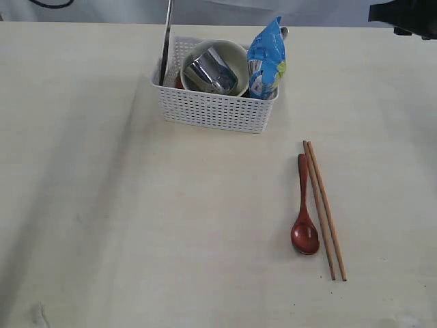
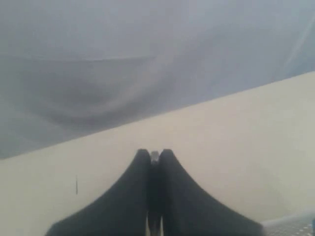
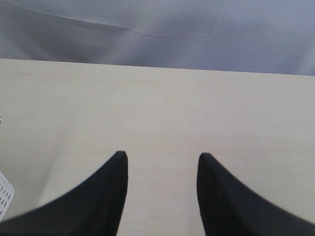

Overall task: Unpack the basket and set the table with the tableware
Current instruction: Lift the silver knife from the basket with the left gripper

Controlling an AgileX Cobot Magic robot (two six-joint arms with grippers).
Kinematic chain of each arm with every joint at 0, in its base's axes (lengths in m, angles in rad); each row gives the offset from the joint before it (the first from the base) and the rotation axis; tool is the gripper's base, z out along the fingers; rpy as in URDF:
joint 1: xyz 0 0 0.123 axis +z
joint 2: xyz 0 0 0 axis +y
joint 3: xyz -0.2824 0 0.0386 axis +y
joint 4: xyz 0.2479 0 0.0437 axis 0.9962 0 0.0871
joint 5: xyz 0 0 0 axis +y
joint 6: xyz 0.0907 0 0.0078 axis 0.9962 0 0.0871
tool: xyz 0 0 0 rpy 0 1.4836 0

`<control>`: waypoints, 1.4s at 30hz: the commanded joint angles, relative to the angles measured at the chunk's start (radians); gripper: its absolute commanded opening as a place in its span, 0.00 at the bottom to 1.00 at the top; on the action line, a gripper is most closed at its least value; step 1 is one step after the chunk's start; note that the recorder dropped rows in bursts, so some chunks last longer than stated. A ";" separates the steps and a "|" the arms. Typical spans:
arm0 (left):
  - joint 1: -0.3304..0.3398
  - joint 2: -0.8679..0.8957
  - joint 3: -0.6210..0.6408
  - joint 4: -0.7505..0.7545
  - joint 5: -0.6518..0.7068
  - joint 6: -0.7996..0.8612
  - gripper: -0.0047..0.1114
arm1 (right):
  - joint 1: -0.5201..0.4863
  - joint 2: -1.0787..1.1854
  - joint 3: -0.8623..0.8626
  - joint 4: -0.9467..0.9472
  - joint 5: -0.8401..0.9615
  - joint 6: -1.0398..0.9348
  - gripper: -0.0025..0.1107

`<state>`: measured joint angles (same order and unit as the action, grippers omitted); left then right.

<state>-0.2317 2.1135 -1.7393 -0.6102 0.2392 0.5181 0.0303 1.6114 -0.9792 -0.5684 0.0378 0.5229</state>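
The white basket stands at the back of the table. In it a steel mug lies inside the cream bowl. A thin steel utensil rises upright from the basket's left end and runs out of the top of the exterior view; whether it is the knife or the fork I cannot tell. My left gripper is shut on a thin steel piece that shows between its tips. The red-brown spoon and the wooden chopsticks lie side by side on the table at the right. My right gripper is open over bare table.
A blue snack bag leans in the basket's right end. Part of the right arm shows dark at the top right corner. A corner of the basket shows in the left wrist view. The basket also appears in the right wrist view.
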 commanded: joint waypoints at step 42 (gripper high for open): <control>-0.253 -0.821 0.819 0.005 -0.365 -0.026 0.04 | 0.545 -0.121 0.193 -0.260 -0.630 0.323 0.53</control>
<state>-0.4489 1.3189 -0.9230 -0.6024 -0.1215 0.5037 0.5758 1.4964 -0.7933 -0.7716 -0.5618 0.8122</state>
